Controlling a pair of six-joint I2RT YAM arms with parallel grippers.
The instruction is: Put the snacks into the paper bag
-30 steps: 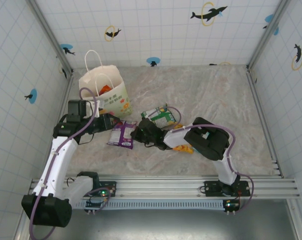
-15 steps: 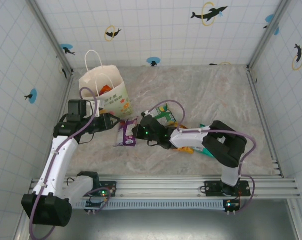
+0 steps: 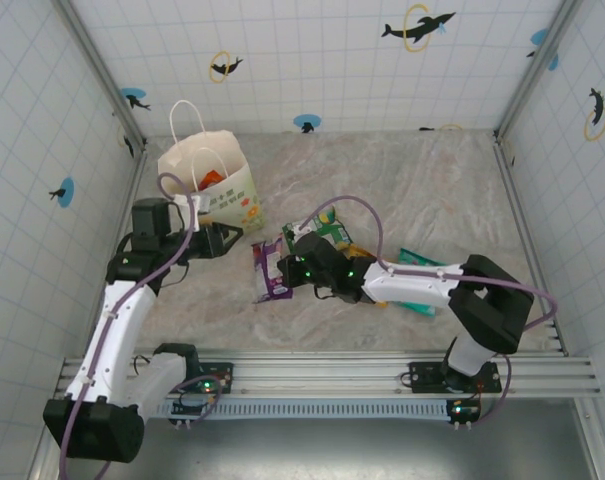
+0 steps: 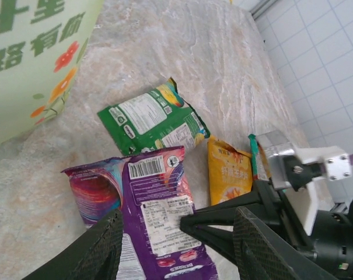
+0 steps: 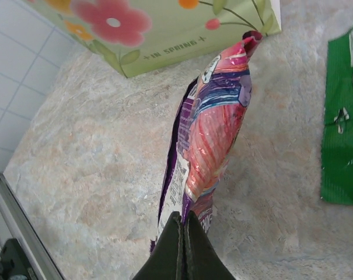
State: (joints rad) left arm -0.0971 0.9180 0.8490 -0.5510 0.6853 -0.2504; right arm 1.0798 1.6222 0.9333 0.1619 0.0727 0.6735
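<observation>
Purple packet (image 5: pixel 214 131) is pinched at 1 edge by the closed right gripper (image 5: pixel 182 224), near the paper bag (image 3: pixel 207 178); left gripper (image 3: pixel 232 236) stands half wide, holding nothing.

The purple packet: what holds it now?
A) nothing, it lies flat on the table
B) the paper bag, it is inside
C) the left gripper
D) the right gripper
D: the right gripper is shut on one end of the purple packet, which stands on edge.
</observation>
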